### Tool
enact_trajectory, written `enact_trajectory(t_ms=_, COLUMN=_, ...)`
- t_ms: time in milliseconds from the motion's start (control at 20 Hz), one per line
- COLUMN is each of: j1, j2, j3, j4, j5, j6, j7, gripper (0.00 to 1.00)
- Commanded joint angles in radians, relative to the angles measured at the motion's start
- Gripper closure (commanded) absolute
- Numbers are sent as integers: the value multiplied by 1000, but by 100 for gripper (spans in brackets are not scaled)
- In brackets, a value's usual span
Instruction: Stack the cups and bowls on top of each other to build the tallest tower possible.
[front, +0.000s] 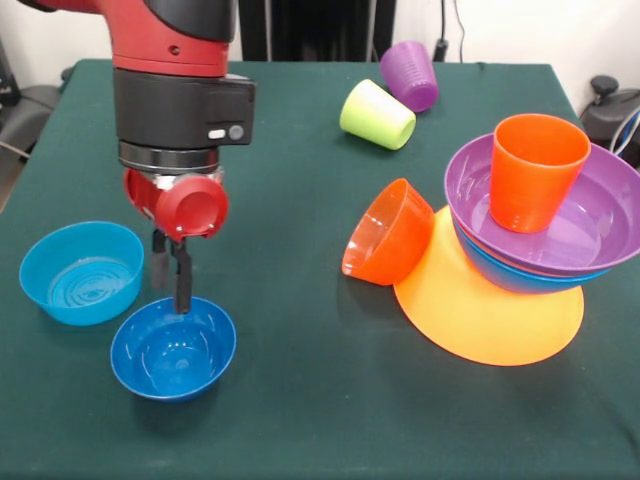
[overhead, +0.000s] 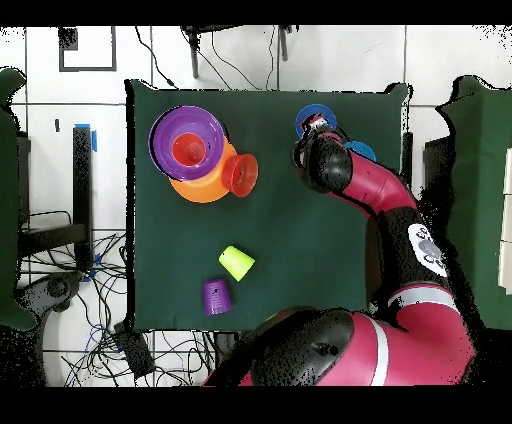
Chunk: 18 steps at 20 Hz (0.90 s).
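Observation:
My gripper (front: 172, 285) hangs open at the far rim of the small dark blue bowl (front: 173, 350), one finger over the bowl's inside and the other outside it. The bowl rests upright on the table, and the light blue bowl (front: 82, 272) stands just beside it. On the right stands the tower: an upturned orange-yellow bowl (front: 480, 320), then a blue bowl (front: 510, 278), a purple bowl (front: 600, 225) and an upright orange cup (front: 535, 170). A small orange bowl (front: 388, 232) leans tilted against the tower's base. From above, the arm (overhead: 330, 165) covers part of the dark blue bowl (overhead: 315, 115).
A lime green cup (front: 377, 114) and a purple cup (front: 410, 75) lie on their sides at the far side of the green table (front: 300, 400). In the overhead view they lie low on the table, lime green cup (overhead: 237, 262) and purple cup (overhead: 216, 296).

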Motion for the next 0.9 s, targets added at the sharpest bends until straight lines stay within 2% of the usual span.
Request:
enact_trajectory(t_ms=50, j1=50, j2=24, j3=25, j4=87, j5=54, j6=16, j7=163, gripper=0)
enact_trajectory(t_ms=600, j1=28, j2=69, j3=21, j4=89, j5=70, j6=5, j7=118, gripper=0)
enact_trajectory(t_ms=900, j1=22, j2=80, j3=18, j4=90, j5=66, j6=-30, j7=124, gripper=0)
